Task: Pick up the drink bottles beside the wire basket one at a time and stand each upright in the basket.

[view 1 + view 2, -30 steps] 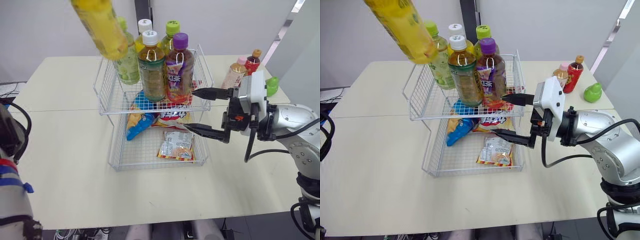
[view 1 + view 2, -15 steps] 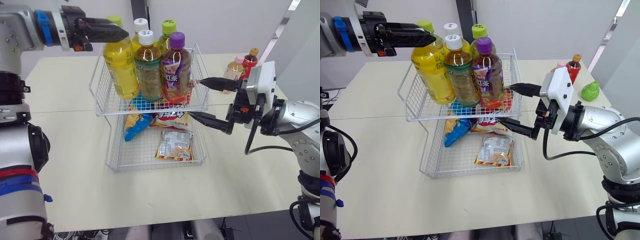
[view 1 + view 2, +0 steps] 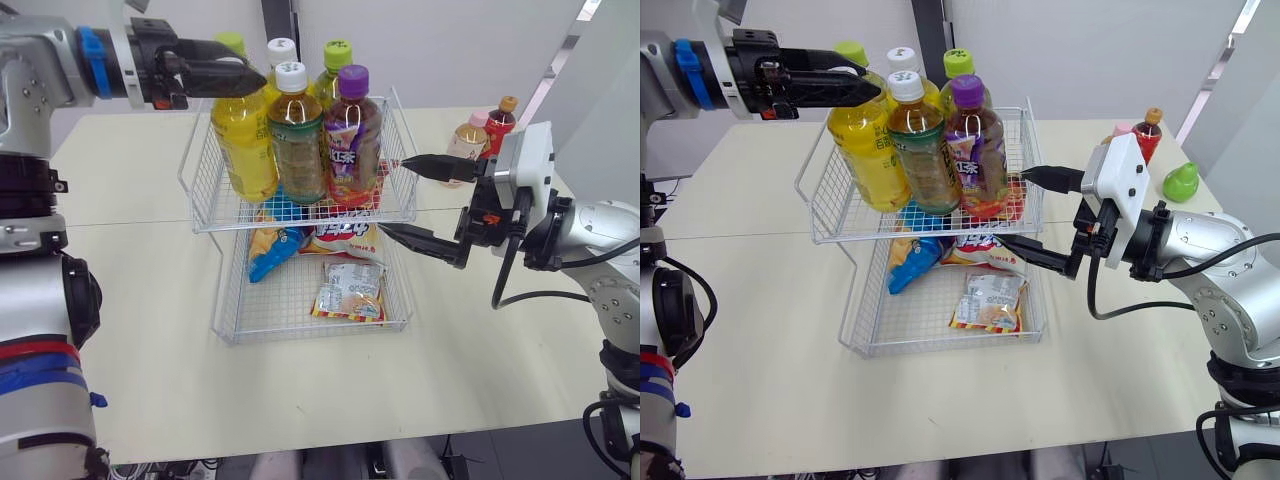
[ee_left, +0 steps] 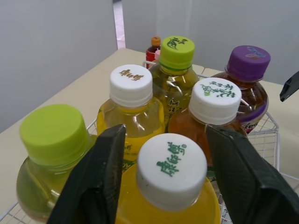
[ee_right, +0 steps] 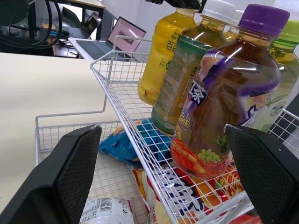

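Left wrist view: left gripper (image 4: pixel 166 133) spread around yellow bottle (image 3: pixel 240 130); right gripper (image 3: pixel 394 196) spread, empty. Six upright in basket (image 3: pixel 300 218); pink-capped bottle (image 3: pixel 466 148), red bottle (image 3: pixel 505 120) left.

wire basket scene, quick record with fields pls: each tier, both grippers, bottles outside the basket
upper tier: wire basket holds a yellow bottle and five other bottles, all standing
lower tier: snack packets, no bottles
left gripper: open, fingers either side of the yellow bottle's cap
right gripper: open, holding nothing, at the basket's right side
bottles outside the basket: red bottle and pink-capped bottle, upright at the table's far right
other: green pear-shaped item near them
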You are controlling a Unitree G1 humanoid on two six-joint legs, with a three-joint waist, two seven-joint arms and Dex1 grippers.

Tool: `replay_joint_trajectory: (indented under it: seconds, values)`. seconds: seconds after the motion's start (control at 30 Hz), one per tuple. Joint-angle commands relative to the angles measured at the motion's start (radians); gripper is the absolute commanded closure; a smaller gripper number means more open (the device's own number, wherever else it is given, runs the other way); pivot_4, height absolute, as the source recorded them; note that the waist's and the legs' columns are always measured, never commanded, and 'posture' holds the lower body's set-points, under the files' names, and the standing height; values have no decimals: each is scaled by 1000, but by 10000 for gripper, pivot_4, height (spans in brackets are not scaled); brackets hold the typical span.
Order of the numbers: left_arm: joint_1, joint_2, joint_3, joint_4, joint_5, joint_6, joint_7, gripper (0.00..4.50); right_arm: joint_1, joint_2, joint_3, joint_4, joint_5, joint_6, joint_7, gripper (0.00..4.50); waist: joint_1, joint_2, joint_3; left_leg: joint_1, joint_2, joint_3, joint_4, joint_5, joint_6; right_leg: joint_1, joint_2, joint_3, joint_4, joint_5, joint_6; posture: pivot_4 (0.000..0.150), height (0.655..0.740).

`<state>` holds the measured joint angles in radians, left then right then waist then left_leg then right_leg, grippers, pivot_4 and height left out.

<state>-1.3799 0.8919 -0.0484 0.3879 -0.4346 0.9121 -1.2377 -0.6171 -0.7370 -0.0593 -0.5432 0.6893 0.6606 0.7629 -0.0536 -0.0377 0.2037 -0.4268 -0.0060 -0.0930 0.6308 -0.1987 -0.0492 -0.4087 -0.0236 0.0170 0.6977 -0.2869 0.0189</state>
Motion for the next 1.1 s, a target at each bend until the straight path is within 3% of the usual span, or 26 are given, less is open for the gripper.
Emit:
replay_joint_trajectory:
  seconds: [0.03, 0.07, 0.37, 0.67, 0.8, 1.1]
  values:
    - [-21, 24, 46, -66, -29, 36, -1, 2795, -24, -9, -34, -3, -1, -23, 5, 0, 0, 0, 0, 0, 0, 0, 0, 0, 0, 0, 0, 0, 0, 0, 0, 1500, 7400]
    - [-21, 29, 49, -77, -33, 45, -1, 408, -26, -9, -33, -1, -1, -23, 7, 0, 0, 0, 0, 0, 0, 0, 0, 0, 0, 0, 0, 0, 0, 0, 0, 1500, 7400]
    - [-21, 139, 105, -92, -49, 81, -2, 408, -32, -11, -32, 9, 0, -22, 13, 0, -4, 0, 0, 1, 0, 0, 0, 0, 0, 0, 0, 0, 0, 0, 0, 1500, 7400]
    - [93, 236, 176, -129, -54, 61, 20, 408, -76, 1, -35, 67, 0, -41, 27, 0, 3, 0, 0, 1, 0, 0, 1, 0, 0, 1, 0, 0, 0, 0, 0, 1500, 7400]
    - [135, 251, 210, -139, -69, 57, 20, 408, -112, -150, -200, 52, 145, 58, 89, 0, 14, 1, 0, 0, 0, 0, 1, 0, 0, 1, 0, 0, 0, 0, 0, 1500, 7400]
    - [262, 332, 313, -104, -78, 19, 37, 408, -139, -234, -228, 98, 179, 82, 126, 0, 2, 0, 0, 4, 1, 2, 0, 0, 0, 2, 0, 1, 1, 0, 0, 1500, 7400]
